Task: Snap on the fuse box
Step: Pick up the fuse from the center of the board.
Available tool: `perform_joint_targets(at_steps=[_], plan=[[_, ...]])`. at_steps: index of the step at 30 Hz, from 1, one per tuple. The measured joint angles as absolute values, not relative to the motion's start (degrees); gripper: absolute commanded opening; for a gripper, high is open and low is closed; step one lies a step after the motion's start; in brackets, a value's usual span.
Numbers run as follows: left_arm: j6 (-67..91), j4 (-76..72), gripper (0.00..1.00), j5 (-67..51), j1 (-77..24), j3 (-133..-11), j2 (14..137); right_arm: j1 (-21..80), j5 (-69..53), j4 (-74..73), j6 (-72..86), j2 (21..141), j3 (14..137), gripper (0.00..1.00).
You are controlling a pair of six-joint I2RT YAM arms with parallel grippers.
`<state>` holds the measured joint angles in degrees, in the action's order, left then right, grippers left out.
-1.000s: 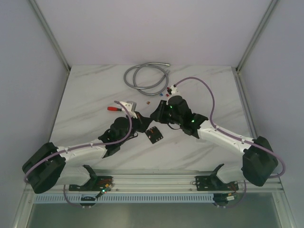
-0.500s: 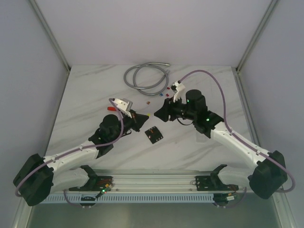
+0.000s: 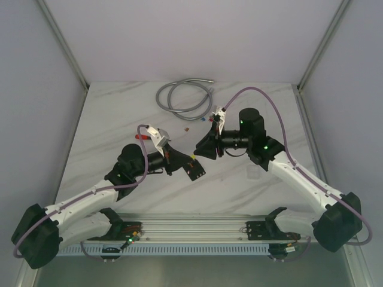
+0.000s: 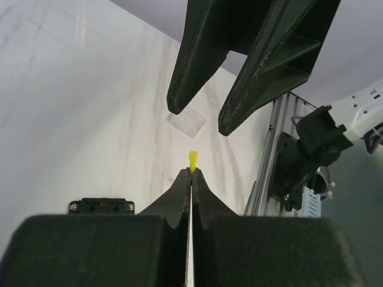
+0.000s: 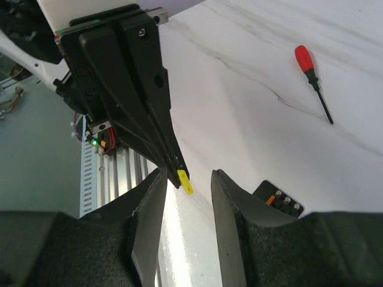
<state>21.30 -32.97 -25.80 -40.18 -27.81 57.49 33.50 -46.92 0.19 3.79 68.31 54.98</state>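
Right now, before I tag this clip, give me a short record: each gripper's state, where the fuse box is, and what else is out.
left gripper: shut on a yellow fuse, pinched at its tips
right gripper: open, fingertips just short of the yellow fuse
fuse box: flat on the table, held by neither gripper
other items: red-handled screwdriver, grey cable coil, clear square piece
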Motion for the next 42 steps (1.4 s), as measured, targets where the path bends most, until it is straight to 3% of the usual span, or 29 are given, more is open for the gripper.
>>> perform_joint_targets(at_steps=[20,32,34,36,38,42], plan=[[24.4,-36.5,0.0,-29.9,-40.2,-27.9,57.4,33.3,-56.4,-2.5,0.1,70.2,55.3,0.27],[25.7,-37.5,0.0,-31.3,-40.1,-27.9,57.5,33.2,-58.6,-2.5,-0.7,70.7,55.3,0.0],[25.7,-37.5,0.01,-31.3,-40.1,-27.9,57.5,33.2,-58.6,-2.6,-0.9,70.7,55.3,0.0],[25.7,-37.2,0.06,-30.9,-40.1,-27.9,57.5,33.2,-58.4,-2.7,-1.1,70.7,55.3,0.0],[25.7,-36.7,0.22,-29.8,-40.1,-27.9,57.5,33.2,-57.4,-3.1,-1.3,70.7,55.3,0.0],[25.8,-34.2,0.34,-25.7,-39.6,-27.8,57.2,33.4,-52.4,-4.8,-1.2,70.8,55.3,0.0]])
